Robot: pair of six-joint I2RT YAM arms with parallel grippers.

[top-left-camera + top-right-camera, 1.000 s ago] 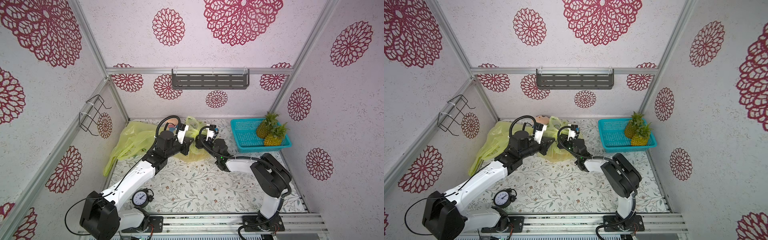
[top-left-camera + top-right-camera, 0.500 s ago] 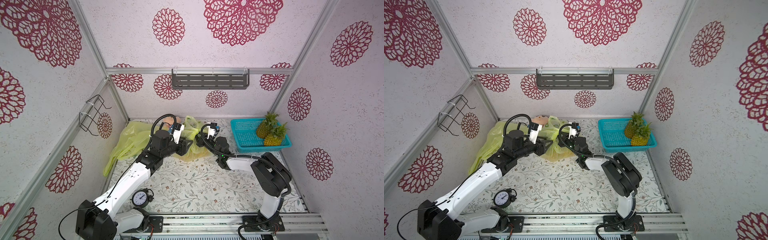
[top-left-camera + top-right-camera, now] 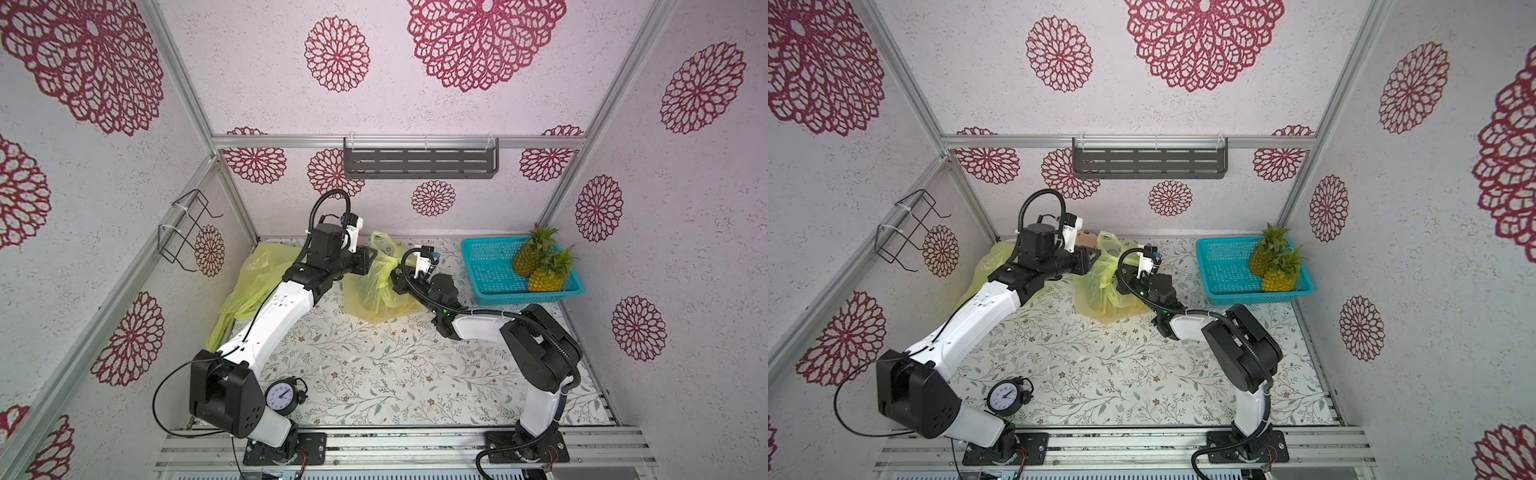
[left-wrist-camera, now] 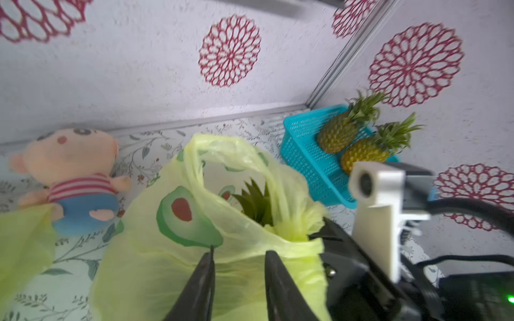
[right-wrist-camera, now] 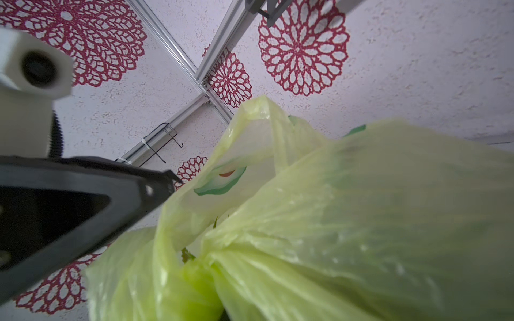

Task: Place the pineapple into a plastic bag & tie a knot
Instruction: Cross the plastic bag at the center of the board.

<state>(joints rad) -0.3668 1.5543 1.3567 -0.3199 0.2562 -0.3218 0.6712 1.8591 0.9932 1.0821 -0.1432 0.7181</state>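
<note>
Right gripper (image 4: 319, 233) pinches a bunched handle of the plastic bag (image 4: 155, 250), pineapple (image 4: 254, 205) inside, near the far edge of the table (image 3: 374, 365), apparently steadying it so the left gripper (image 4: 240, 250), jaws parted, can take the other loop for knotting

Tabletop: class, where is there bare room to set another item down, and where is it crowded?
Free: the wide floral tabletop between the clock, the right arm and the filled bag; also the strip between that arm and the right wall. Crowded: the back, where spare bags, the plush toy, the left arm and the basket sit close together.
</note>
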